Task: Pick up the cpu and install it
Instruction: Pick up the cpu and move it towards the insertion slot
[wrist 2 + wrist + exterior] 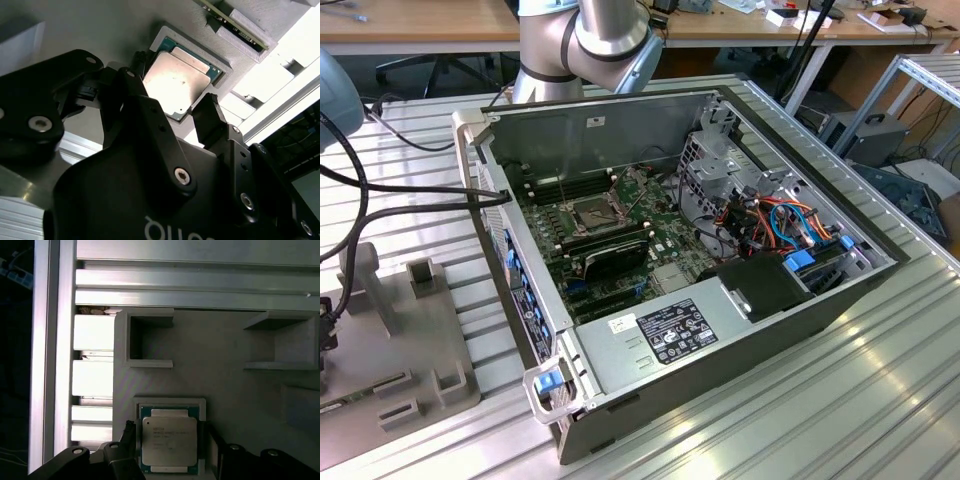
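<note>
Squarely beneath the black pincer [170, 437], pointing down with fingers [128, 434] spread open, the thin square silver-topped cpu [169, 441] lies flat between them in a pale grey holder block's [210, 355] pocket, its rim close beside each finger.

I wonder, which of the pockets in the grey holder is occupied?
The square-framed pocket nearest the gripper holds the cpu; the two bracket-shaped pockets are empty.

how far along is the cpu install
Nothing looks finished: the cpu lies flat in the grey holder. In hand: the gripper is open, a finger on each side of the chip, not clamped. Left: the lift itself, and seating in the socket on the motherboard.
</note>
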You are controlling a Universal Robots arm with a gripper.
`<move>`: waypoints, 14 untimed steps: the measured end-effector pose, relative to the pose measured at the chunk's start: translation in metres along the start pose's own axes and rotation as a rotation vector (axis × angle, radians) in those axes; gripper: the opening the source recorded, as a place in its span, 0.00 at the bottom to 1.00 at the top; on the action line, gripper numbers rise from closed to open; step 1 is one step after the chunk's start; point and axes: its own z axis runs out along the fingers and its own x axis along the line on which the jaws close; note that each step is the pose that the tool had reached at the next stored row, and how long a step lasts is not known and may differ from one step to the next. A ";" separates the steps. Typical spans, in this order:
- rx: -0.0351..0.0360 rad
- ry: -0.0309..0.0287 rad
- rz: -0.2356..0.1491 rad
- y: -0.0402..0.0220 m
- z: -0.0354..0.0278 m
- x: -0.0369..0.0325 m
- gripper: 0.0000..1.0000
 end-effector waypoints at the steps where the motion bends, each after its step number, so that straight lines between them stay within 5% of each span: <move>1: 0.0000 0.0001 0.000 0.0000 0.0000 0.0000 0.65; 3: 0.0001 0.0001 -0.004 0.0000 0.0001 0.0000 0.65; 4: 0.0001 0.0002 -0.004 0.0000 0.0000 0.0000 0.55; 14: 0.0000 0.0002 -0.004 0.0001 -0.0033 0.0000 0.55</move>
